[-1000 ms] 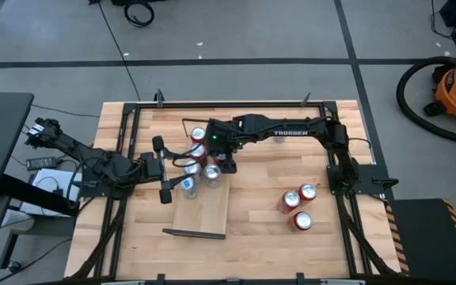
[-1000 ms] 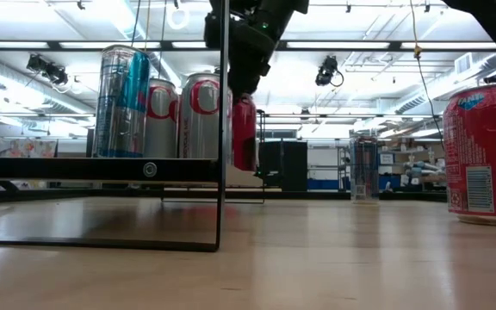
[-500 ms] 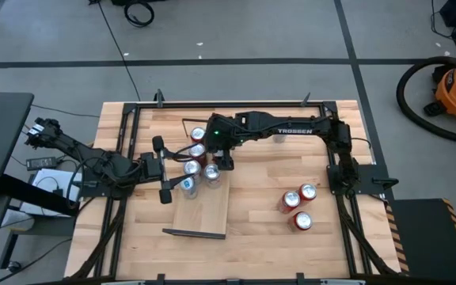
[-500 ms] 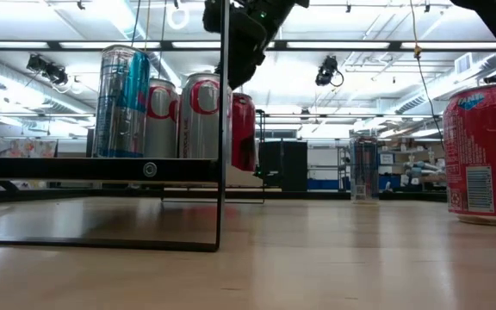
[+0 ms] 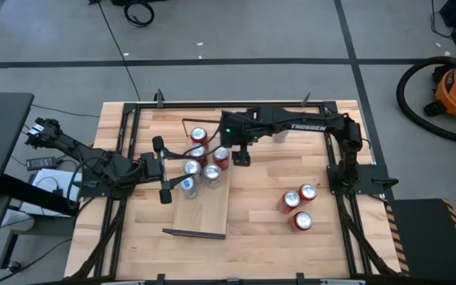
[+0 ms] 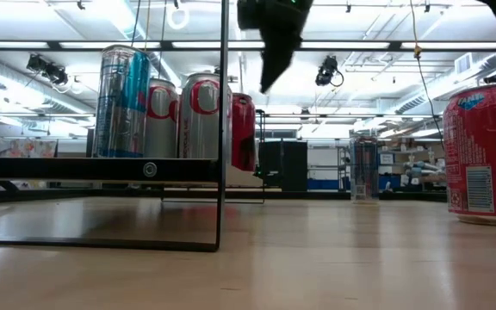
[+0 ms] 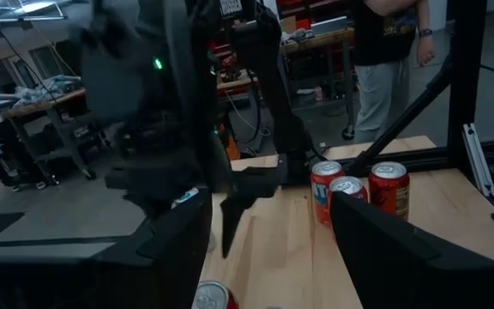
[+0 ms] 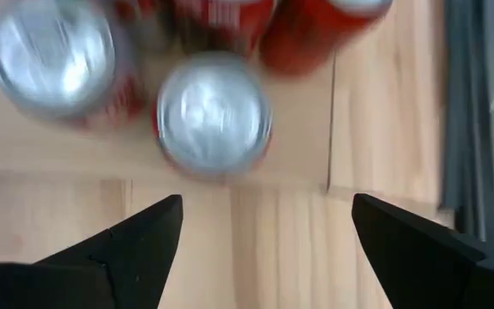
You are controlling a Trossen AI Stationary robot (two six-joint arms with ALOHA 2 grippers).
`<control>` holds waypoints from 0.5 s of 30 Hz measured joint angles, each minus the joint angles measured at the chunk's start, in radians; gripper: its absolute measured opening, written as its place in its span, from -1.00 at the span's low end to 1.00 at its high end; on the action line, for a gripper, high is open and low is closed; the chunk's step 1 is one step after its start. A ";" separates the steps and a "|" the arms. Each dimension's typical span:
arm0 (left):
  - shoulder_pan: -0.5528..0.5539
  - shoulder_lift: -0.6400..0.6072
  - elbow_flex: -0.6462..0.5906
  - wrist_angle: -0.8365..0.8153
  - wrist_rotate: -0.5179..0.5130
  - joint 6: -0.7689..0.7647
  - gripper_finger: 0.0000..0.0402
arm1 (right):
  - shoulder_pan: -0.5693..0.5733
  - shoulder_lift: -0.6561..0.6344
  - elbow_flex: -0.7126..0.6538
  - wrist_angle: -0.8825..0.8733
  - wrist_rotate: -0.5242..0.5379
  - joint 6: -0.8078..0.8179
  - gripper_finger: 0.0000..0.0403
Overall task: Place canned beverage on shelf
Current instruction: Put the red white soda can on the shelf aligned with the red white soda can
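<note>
The shelf point(image 5: 200, 207) is a light-wood board with dark rims, lying left of the table's middle; in the low view it stands raised on a thin dark frame point(image 6: 223, 129). Several cans stand upright on its far end, among them a red can point(image 5: 222, 157) at the right edge, which also shows in the low view point(image 6: 244, 131). My right gripper point(image 5: 241, 155) is open and empty, in the air just right of that can and above can height point(image 6: 272, 60). Its wrist view shows can tops point(image 8: 214, 116) below it. My left gripper point(image 5: 162, 169) is open and empty at the shelf's left side.
Three red cans point(image 5: 298, 204) stand on the table at the right; the nearest one fills the low view's right edge point(image 6: 485, 155). A pale can point(image 6: 364, 168) stands at the far side. A person stands beyond the table point(image 7: 384, 51). The black frame point(image 5: 347, 178) borders the tabletop.
My right gripper has drawn away from the red can at the shelf's right edge, risen above the cans and moved toward the table's right edge. The red can stays upright on the shelf.
</note>
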 joint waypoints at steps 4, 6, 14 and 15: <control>0.000 0.000 0.000 0.006 0.000 -0.001 0.24 | 0.000 -0.002 -0.082 0.039 0.006 0.028 0.74; 0.000 0.000 0.000 0.004 0.000 -0.002 0.24 | 0.000 -0.001 -0.128 0.098 0.006 0.031 0.74; 0.000 0.000 0.000 -0.001 0.000 -0.001 0.24 | -0.014 -0.001 -0.243 0.283 0.006 -0.010 0.74; 0.000 0.000 0.000 -0.001 0.000 -0.001 0.24 | -0.017 -0.001 -0.250 0.295 0.005 -0.011 0.74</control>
